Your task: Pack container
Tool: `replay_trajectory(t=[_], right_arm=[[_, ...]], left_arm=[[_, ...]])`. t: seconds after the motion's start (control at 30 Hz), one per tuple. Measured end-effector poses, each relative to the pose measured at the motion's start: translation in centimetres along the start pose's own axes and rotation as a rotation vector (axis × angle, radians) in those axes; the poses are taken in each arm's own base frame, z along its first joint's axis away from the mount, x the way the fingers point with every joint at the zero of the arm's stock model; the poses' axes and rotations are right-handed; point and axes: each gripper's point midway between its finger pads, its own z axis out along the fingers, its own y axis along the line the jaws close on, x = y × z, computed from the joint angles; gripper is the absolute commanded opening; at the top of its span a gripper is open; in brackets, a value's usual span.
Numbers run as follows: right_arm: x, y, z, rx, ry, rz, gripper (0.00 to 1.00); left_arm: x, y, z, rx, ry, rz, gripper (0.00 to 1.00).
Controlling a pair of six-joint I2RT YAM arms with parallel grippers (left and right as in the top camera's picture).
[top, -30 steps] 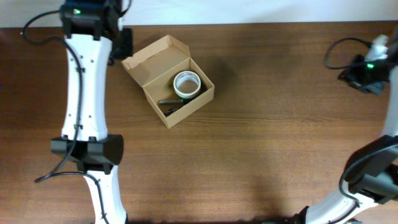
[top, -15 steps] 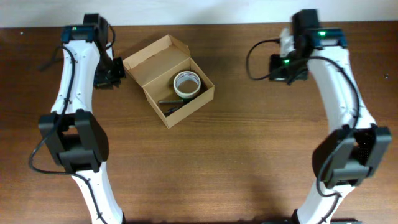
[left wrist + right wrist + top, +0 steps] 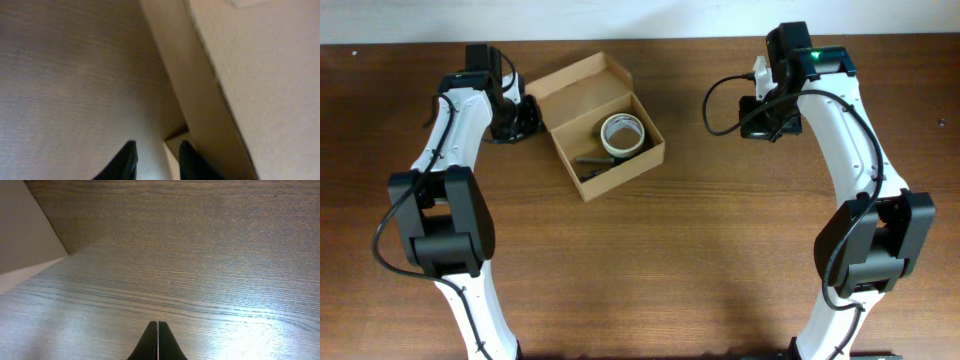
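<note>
Left pincer [image 3: 157, 162], fingers apart, has the box [image 3: 240, 75] just ahead and to its right (a flap corner seems to sit between the tips). Right pincer [image 3: 158, 339], fingers pressed together, stands well off the box's other side. Left is nearer, so closing the raised lid [image 3: 582, 82] looks like its job.

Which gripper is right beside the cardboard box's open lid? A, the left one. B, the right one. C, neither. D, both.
A: the left gripper sits close beside the container's raised lid, with cardboard filling its wrist view, while the right gripper hangs over the table, apart from the box.
</note>
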Motion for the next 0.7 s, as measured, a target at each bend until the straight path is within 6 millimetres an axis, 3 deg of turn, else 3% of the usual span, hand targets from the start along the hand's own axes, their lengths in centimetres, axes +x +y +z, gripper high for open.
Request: replay_trajectory(t=[0.1,0.33,0.5,0.7], right_arm=[[0.0,0.0,0.0,0.0,0.0,0.001,0.04],[0.0,0.0,0.0,0.0,-0.001,0.0,0.04],[-0.5,0.5,0.0,-0.009,-0.021,-0.01,0.04],[-0.8,2.6,0.2,-0.034,-0.039,-0.052,0.04]], left_arm=[[-1.4,-1.0,0.0,0.044,-0.056,0.023,0.31],[-2.3,-2.0,0.0,0.08,-0.092,0.043,0.33],[-2.5,-3.6,0.1,0.11,-0.11,0.074,0.33],[-1.6,-4.8,0.5,0.136,-0.079,0.088,0.32]])
